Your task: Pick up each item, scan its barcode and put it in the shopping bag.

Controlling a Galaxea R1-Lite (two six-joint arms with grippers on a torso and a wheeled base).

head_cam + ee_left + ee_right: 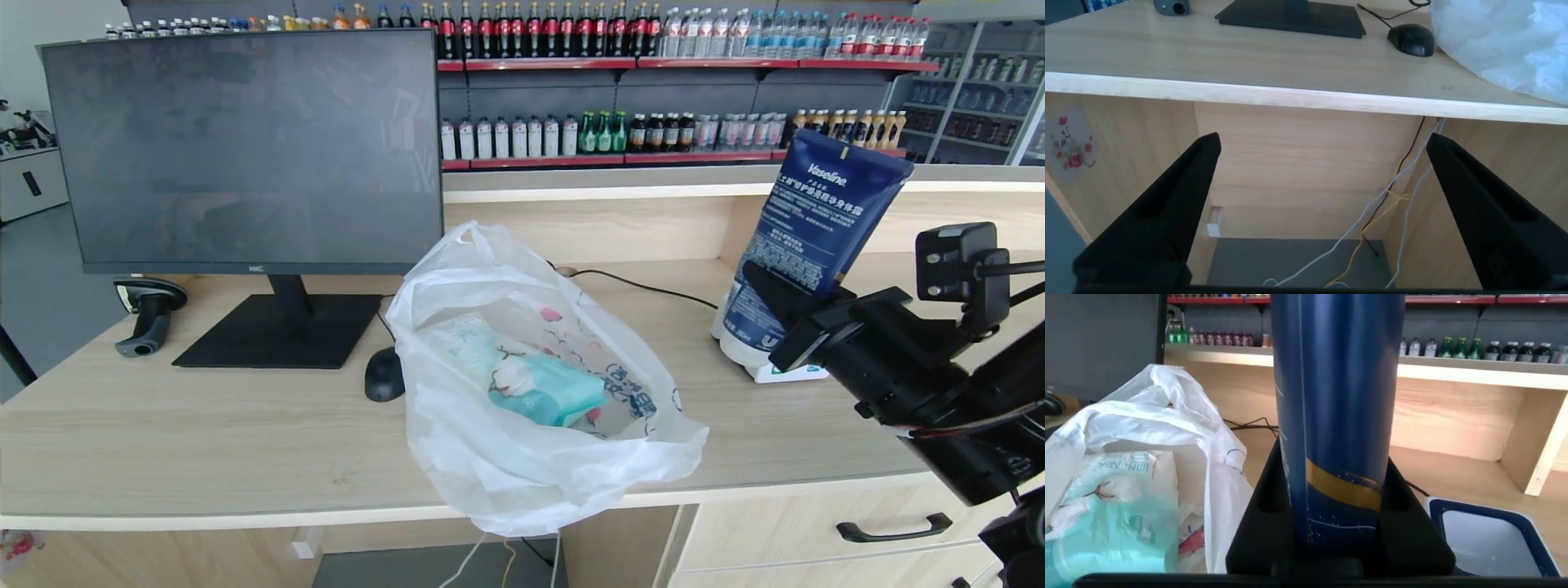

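Note:
A dark blue lotion tube (816, 233) with a white cap stands tilted at the right of the counter, crimped end up. My right gripper (785, 304) is shut on its lower body; the right wrist view shows the tube (1335, 408) clamped between both black fingers (1270, 498). The white plastic shopping bag (522, 408) lies open mid-counter with a teal tissue pack (543, 388) inside. A black barcode scanner (148, 314) rests at the far left, beside the monitor. My left gripper (1323, 220) hangs open below the counter's front edge, holding nothing.
A large monitor (245, 155) on its stand and a black mouse (384, 374) occupy the left half of the counter. A white box with a blue rim (1486, 539) lies under the tube. A raised ledge runs behind the counter. Cables hang beneath it.

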